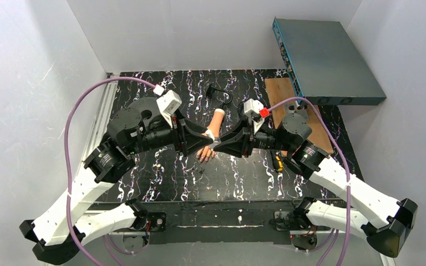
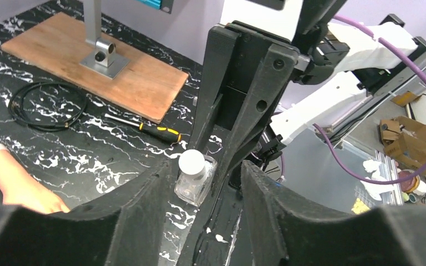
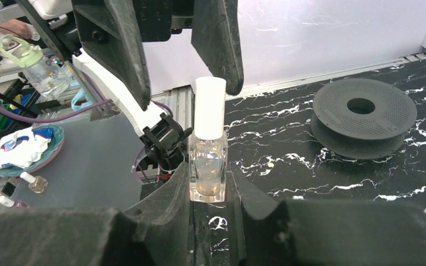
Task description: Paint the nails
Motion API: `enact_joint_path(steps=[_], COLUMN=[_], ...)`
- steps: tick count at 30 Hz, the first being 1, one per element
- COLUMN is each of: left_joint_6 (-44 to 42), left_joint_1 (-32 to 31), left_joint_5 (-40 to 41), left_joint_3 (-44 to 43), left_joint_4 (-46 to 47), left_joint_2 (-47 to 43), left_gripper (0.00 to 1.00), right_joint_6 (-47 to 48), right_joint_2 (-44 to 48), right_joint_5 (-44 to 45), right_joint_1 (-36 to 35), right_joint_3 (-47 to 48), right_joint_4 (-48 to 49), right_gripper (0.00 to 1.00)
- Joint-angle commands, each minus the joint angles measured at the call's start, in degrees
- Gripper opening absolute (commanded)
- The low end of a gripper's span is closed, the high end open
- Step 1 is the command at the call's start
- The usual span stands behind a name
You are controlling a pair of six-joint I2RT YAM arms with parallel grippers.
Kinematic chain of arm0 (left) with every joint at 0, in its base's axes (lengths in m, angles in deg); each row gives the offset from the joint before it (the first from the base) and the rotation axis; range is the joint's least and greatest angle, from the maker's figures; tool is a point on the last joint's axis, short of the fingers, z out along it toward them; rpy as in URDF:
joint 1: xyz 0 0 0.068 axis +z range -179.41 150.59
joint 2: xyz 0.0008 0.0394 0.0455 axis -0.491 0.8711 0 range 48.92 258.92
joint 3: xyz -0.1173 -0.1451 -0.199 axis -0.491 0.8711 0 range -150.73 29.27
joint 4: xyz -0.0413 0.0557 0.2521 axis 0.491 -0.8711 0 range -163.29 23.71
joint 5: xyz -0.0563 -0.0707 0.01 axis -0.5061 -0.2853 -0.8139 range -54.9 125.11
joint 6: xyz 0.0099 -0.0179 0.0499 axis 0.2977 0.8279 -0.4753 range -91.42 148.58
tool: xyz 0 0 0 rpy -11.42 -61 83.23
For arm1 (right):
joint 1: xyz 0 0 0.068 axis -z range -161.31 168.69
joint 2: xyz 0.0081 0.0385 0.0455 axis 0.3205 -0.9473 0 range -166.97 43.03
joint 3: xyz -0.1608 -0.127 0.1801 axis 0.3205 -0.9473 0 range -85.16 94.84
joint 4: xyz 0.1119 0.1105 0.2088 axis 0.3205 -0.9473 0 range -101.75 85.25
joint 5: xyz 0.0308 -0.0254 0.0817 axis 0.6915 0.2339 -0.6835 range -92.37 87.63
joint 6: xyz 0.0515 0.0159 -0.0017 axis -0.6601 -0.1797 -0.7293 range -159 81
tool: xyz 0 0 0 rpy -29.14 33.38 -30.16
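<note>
While the right end effector (image 3: 208, 191) clamps a bottle (image 3: 206, 160), the left end effector (image 2: 206, 172) gapes around it.

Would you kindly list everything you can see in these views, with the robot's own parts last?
mannequin hand: one, flesh-coloured, white wrist, mid-mat between the arms; nails too small to make out
polish bottles: several, one clear, white cap, upright in the right fingers, others off the mat
spool: one, black, on the mat by the left arm
wooden board: one, brown, far right of the mat
metal post: one, silver, on the board
box: one, grey-blue, far right corner
cable: one, black, coiled near the board
screwdriver: one, yellow and black, beside the board
mat: one, black, white veins
left fingers: two, black, apart either side of the cap
right fingers: two, black, shut on the bottle
</note>
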Motion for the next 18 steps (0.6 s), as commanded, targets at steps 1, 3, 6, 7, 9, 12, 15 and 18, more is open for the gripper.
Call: enact_joint_path(steps=[1,3,6,7,9,12,15,18], left_joint_6=[0.58,0.72,0.70,0.68,0.75,0.72,0.89,1.27], left_joint_1=[-0.17,-0.16,-0.18,-0.18,-0.15,-0.16,-0.16,-0.13], left_joint_5=[3.13,3.25,3.21,3.26,3.45,3.34,2.11,0.10], left_joint_3=[-1.95,-1.95,-1.41,-1.13,-0.50,0.04,0.00,0.24], left_joint_4=[-0.86,-0.86,-0.70,-0.51,-0.26,0.09,0.19,0.44], left_joint_2=[1.10,1.62,2.13,2.07,2.02,2.04,2.44,3.06], left_gripper=[0.44,0.41,0.39,0.39,0.37,0.28,0.23,0.27], right_joint_6=[1.08,1.03,1.16,1.16,1.16,1.16,1.07,0.92], right_joint_2=[0.07,0.07,0.07,0.01,-0.06,-0.35,-0.74,-1.18], right_joint_5=[2.23,2.29,2.45,2.39,2.29,2.29,2.26,2.20], right_joint_1=[0.08,0.10,0.09,0.06,0.09,0.11,0.07,0.10], right_joint_3=[2.93,2.98,2.98,2.93,2.92,2.85,3.20,3.72], right_joint_4=[1.20,1.11,1.09,1.04,1.16,1.47,1.77,1.97], right_gripper=[0.01,0.01,0.01,0.01,0.01,0.01,0.01,0.01])
